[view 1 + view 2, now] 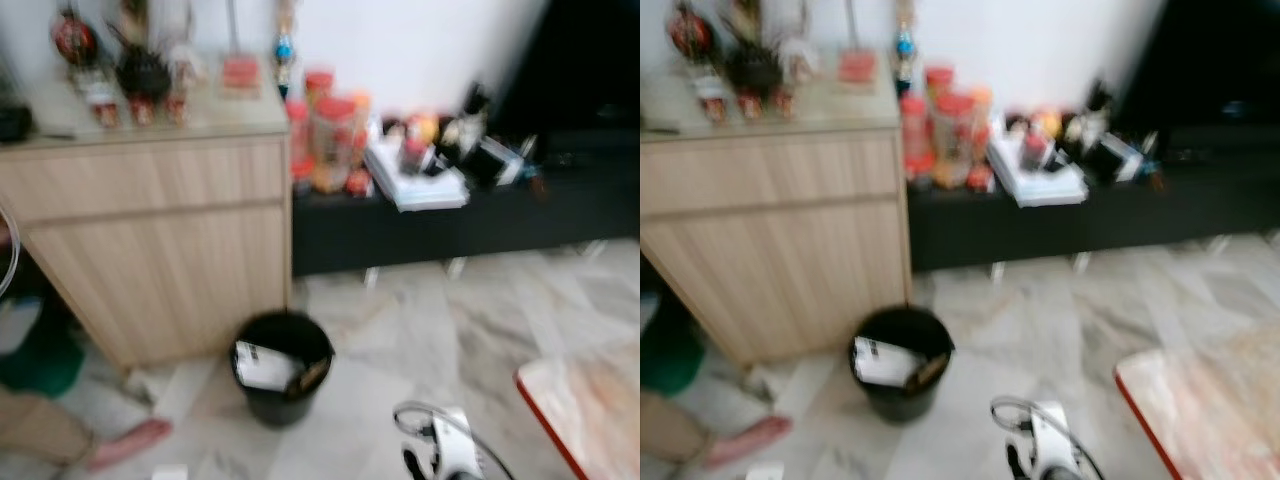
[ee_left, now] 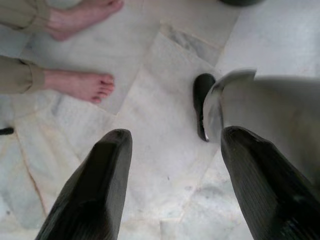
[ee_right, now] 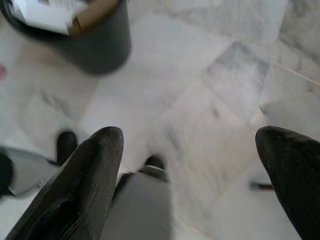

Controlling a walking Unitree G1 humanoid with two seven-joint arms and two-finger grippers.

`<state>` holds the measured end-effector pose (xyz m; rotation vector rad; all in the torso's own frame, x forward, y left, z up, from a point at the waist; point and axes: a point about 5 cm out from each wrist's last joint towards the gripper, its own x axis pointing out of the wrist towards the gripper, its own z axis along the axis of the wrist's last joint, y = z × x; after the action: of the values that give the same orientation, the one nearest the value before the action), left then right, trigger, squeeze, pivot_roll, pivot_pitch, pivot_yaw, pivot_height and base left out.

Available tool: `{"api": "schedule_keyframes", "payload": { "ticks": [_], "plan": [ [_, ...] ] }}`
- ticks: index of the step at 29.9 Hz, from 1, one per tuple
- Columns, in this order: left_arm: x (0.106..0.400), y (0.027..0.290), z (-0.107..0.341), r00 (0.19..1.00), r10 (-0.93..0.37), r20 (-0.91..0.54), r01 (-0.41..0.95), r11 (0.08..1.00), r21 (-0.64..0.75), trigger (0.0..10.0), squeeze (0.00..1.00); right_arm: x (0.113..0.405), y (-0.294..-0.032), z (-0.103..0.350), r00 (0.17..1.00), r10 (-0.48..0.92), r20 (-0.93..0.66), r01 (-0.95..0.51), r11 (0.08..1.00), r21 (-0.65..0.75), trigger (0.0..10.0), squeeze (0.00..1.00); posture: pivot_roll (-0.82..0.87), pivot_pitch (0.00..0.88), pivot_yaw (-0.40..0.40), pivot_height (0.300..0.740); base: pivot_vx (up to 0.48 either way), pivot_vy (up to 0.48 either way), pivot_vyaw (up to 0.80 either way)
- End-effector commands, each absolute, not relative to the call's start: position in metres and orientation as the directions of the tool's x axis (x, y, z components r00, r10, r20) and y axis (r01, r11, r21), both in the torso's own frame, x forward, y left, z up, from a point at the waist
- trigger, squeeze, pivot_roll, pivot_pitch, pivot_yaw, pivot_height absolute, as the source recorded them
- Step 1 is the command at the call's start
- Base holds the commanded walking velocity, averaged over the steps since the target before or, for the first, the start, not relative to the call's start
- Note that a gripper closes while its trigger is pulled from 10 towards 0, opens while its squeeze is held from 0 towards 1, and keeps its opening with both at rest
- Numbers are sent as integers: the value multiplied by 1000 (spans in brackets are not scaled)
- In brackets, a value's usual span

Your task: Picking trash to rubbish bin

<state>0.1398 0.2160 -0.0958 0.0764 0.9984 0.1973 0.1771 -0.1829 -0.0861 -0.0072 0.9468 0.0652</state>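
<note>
Black bin (image 1: 280, 365), with paper already in it, stood ahead and left of the right gripper (image 3: 190, 165), which hung wide open and empty. The left gripper (image 2: 175, 175) was open and empty too. Best look around slowly for more trash first.

Silver arm (image 1: 455, 445) with looped black cable (image 1: 415, 412); long, black, ribbed fingers (image 2: 92, 192).

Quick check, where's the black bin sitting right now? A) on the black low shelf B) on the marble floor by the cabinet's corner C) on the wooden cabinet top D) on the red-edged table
B: the black bin, with paper trash inside, stands on the marble floor just in front of the wooden cabinet corner.
</note>
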Motion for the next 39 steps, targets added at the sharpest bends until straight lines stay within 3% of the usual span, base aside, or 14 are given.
{"api": "schedule_keyframes", "payload": {
  "ticks": [1, 39],
  "plan": [
    [135, 211, -99, 511, 189, -838, -120, 982, 148, 10000, 0, 185, -188, -82, 601, 39, -799, -53, 999, 8, 10000, 0, 11, 50, -62, 740, -255, 0, 0],
    [136, 203, -100, 514, 173, -840, -112, 985, 134, 10000, 0, 186, -187, -81, 602, 45, -798, -60, 998, 12, 10000, 0, 10, 65, -77, 740, -246, 0, 0]
  ]
}}
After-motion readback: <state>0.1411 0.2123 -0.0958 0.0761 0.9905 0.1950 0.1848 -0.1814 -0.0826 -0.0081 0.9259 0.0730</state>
